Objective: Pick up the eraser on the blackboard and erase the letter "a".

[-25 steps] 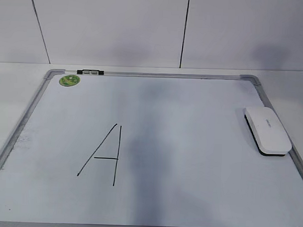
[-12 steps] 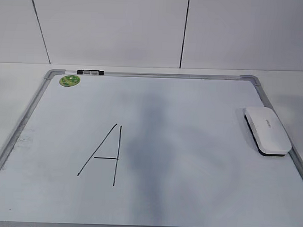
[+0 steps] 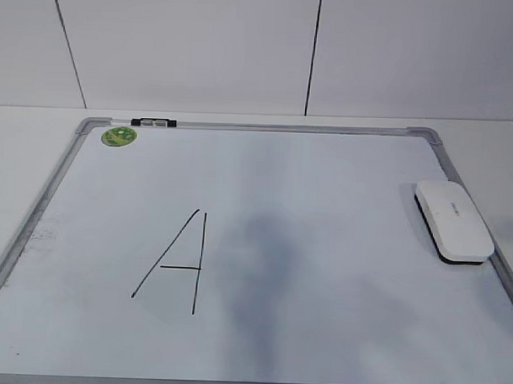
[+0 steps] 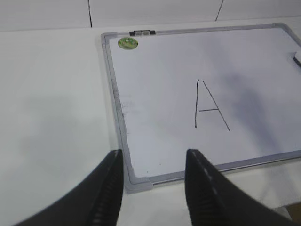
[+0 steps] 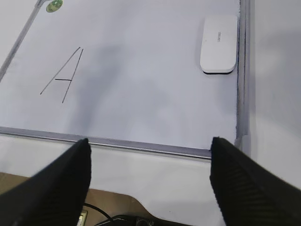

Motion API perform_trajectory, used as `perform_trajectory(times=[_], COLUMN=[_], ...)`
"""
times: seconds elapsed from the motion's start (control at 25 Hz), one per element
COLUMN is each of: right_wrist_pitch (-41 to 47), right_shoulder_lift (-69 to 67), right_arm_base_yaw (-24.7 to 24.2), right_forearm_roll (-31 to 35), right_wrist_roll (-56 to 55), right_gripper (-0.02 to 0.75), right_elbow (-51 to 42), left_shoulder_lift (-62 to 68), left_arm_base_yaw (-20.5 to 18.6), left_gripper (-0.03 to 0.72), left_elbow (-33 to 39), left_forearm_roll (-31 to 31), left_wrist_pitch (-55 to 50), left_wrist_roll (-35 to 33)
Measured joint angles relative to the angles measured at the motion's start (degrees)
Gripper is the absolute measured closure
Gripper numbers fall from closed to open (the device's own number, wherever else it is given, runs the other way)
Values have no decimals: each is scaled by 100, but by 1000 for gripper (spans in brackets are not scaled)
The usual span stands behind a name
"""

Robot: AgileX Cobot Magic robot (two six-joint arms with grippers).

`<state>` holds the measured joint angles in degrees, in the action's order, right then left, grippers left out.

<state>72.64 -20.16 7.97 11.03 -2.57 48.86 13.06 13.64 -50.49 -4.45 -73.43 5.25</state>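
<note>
The white eraser point(image 3: 454, 220) lies flat on the blackboard point(image 3: 324, 173), close to its right frame, and shows in the right wrist view as the eraser point(image 5: 218, 43). A large angular capital A point(image 3: 176, 261) is drawn left of the middle. The small letter "a" does not show in any view. My left gripper point(image 4: 154, 155) is open above the board's near left corner and holds nothing. Over the table's front edge, my right gripper point(image 5: 149, 141) stands wide open and empty, well short of the eraser. Neither gripper appears in the exterior view.
A round green sticker point(image 3: 118, 137) and a black clip point(image 3: 154, 121) sit at the board's far left corner. The board rests on a white table point(image 4: 51, 103) backed by a white panelled wall point(image 3: 194, 47). Below the table's front edge run dark cables point(image 5: 117, 219).
The dark shadow down the middle of the board has drawn back toward the near edge. The eraser and the board have not moved.
</note>
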Motion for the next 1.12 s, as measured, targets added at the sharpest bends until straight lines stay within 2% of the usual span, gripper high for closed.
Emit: perform_trajectory(times=[0.24, 0.56, 1.12], right_wrist_pitch=[14, 14, -612], right_shoulder_lift=[643, 1542, 1826], right_arm_base_yaw=[0, 0, 0], right_forearm_roll=[-51, -722, -1406], right_wrist_roll=[351, 526, 538], right_gripper=[144, 144, 144], right_elbow=[-864, -1631, -2002], left_shoulder_lift=[-425, -706, -799], left_arm_base_yaw=[0, 0, 0], left_gripper=[359, 362, 365], left_elbow=[913, 1805, 2148], left_forearm_roll=[0, 174, 606], left_wrist_pitch=[0, 23, 917], left_wrist_roll=[-39, -112, -249])
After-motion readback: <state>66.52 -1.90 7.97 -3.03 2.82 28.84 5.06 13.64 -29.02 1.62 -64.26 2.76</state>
